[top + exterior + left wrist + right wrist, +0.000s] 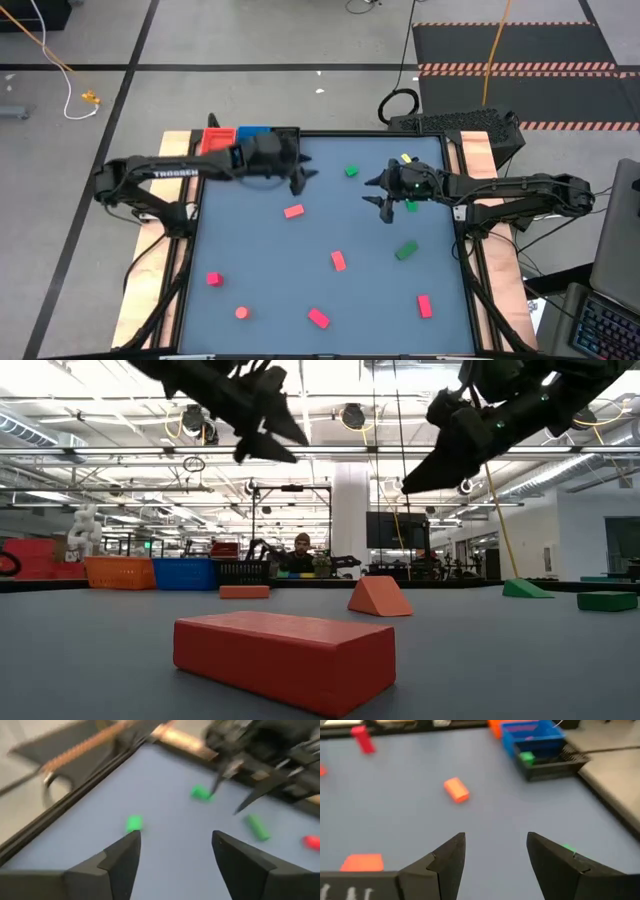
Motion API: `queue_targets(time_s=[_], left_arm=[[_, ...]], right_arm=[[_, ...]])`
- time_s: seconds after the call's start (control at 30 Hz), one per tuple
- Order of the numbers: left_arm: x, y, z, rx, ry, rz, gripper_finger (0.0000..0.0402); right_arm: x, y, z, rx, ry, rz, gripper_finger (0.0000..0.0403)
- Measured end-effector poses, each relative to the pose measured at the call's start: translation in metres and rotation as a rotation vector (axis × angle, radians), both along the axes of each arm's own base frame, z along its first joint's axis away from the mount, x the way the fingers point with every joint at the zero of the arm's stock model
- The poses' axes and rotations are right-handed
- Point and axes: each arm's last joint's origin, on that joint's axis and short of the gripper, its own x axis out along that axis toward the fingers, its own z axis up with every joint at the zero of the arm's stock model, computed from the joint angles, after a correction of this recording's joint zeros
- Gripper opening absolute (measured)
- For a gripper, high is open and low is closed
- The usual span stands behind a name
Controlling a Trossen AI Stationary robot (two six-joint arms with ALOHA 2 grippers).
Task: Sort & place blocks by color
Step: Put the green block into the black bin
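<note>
Blocks lie scattered on the blue-grey table. Green ones point(351, 171), point(411, 205), point(405, 250) sit toward the right. Salmon ones point(293, 211), point(338, 261) sit mid-table. Red ones point(214, 279), point(318, 318), point(424, 305) lie near the front edge. One green block point(526, 756) rests inside the black tray point(550, 767). My left gripper point(305, 180) hovers open in the air beside the trays, and its wrist view point(175, 837) looks toward the green blocks. My right gripper point(383, 200) hovers open above the table's right half, with a green block point(568, 850) beside one finger.
The red tray point(215, 140), blue tray point(253, 132) and black tray point(287, 134) stand in a row at the far left corner. A large red block point(285, 657) lies close to the low camera. A raised rim point(462, 230) borders the table. A person point(301, 550) sits far behind it.
</note>
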Motion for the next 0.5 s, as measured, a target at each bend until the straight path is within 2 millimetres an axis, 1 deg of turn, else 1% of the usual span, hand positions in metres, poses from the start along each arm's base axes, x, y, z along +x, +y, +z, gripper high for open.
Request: queue_targets(time_s=[0.1, 0.23, 0.37, 0.43, 0.5], left_arm=[[0.003, -0.019, -0.015, 0.025, -0.151, -0.058, 0.0231], [0.000, -0.034, -0.027, 0.058, -0.295, -0.066, 0.0221], [-0.004, -0.042, -0.035, 0.065, -0.349, -0.083, 0.0220], [-0.005, -0.044, -0.039, 0.064, -0.332, -0.090, 0.0220], [-0.007, -0.048, -0.048, 0.053, -0.280, -0.098, 0.0218]], right_arm=[[-0.001, 0.001, -0.003, 0.022, 0.026, 0.027, 0.0208], [-0.004, 0.002, -0.011, 0.078, 0.011, -0.005, 0.0208], [-0.009, 0.003, -0.025, 0.076, -0.027, -0.010, 0.0208], [-0.011, 0.002, -0.029, 0.051, -0.043, -0.010, 0.0208], [-0.013, 0.000, -0.031, 0.029, -0.048, -0.045, 0.0208]])
